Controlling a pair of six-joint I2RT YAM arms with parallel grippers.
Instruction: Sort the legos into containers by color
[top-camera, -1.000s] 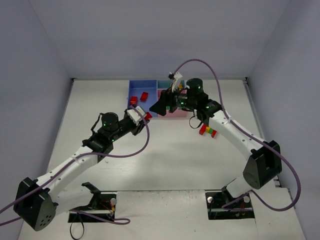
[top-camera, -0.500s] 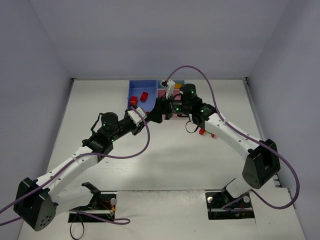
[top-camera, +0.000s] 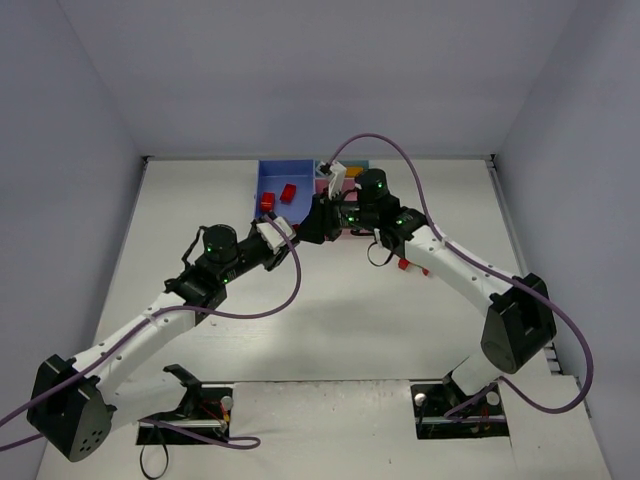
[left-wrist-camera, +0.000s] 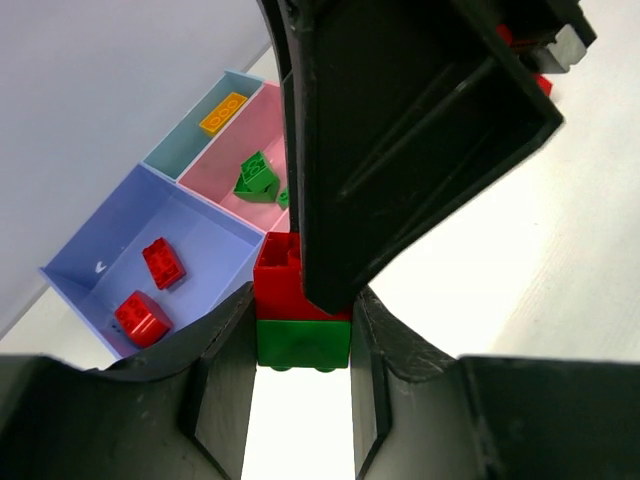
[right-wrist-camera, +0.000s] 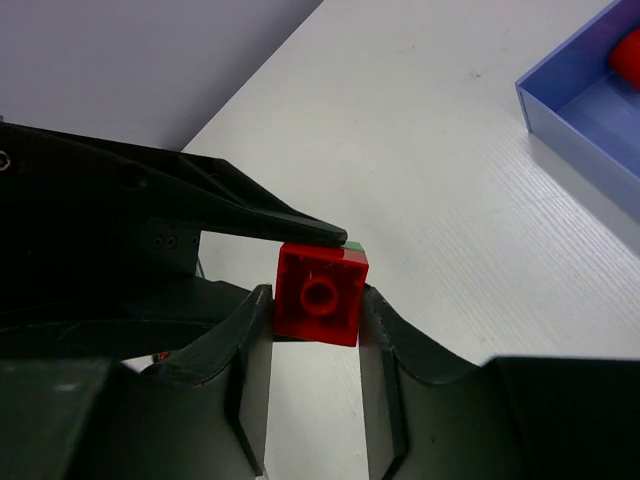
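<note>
A two-brick lego stack hangs between both arms, just in front of the containers. In the left wrist view my left gripper (left-wrist-camera: 300, 322) is shut on the stack's green brick (left-wrist-camera: 303, 343), with the red brick (left-wrist-camera: 274, 283) joined above it. In the right wrist view my right gripper (right-wrist-camera: 316, 300) is shut on that red brick (right-wrist-camera: 320, 294), and a sliver of green (right-wrist-camera: 351, 243) shows behind. From above, the left gripper (top-camera: 288, 236) and right gripper (top-camera: 309, 229) meet tip to tip.
The blue tray (left-wrist-camera: 205, 228) holds two red bricks (left-wrist-camera: 162, 262) (left-wrist-camera: 140, 314). The pink tray (left-wrist-camera: 262, 122) has green bricks (left-wrist-camera: 254, 176), and the teal tray (left-wrist-camera: 186, 143) has an orange brick (left-wrist-camera: 223, 112). Another small stack (top-camera: 407, 265) lies under the right forearm.
My right arm shifted a little at the left gripper's tip and shut on the red brick. The left arm stayed still with the stack.
</note>
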